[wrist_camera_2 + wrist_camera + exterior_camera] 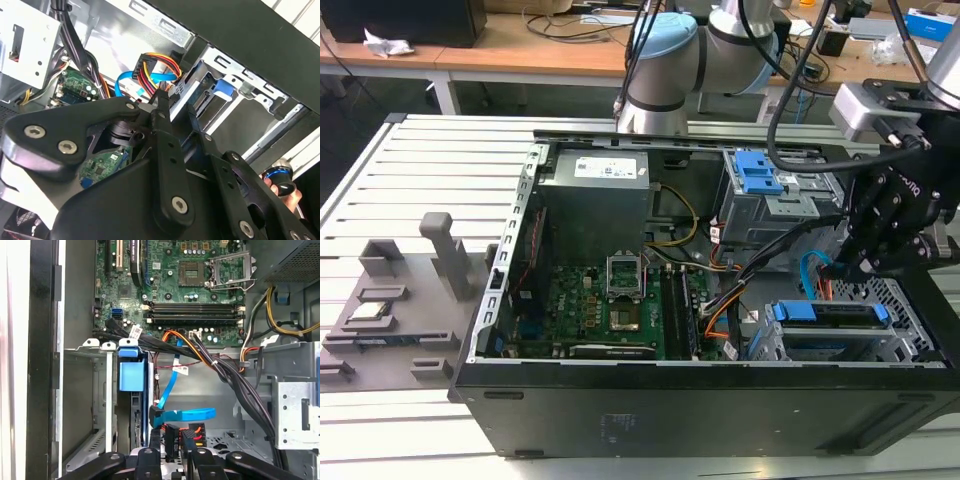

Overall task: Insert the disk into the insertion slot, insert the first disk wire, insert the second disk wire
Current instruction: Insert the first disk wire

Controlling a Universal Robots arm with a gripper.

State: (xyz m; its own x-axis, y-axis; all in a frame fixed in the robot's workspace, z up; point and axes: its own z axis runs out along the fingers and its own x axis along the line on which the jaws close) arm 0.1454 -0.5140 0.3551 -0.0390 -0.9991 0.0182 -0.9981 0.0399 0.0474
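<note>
The disk (pixel 828 314), in its bright blue carrier, lies inside the insertion slot (pixel 898 300) at the case's lower corner on the exterior view's right. My gripper (pixel 848 268) hangs just behind the disk's rear edge. In the first wrist view the disk's blue carrier (pixel 132 374) stands in the silver bay (pixel 89 390). My gripper (pixel 172 442) is open near a black wire connector (pixel 171 436) beside the disk. A blue flat wire (pixel 186 416) ends in a black plug right by the fingers. A bundle of coloured wires (pixel 159 64) hangs beyond the fingertips (pixel 162 102).
The taller grey cage with a blue latch (pixel 758 172) stands behind the gripper. Black cable bundles (pixel 235 377) cross from the motherboard (pixel 610 300) toward the bay. The power supply (pixel 600 190) sits at the case's back. Grey fixtures (pixel 390 300) lie on the table at the exterior view's left.
</note>
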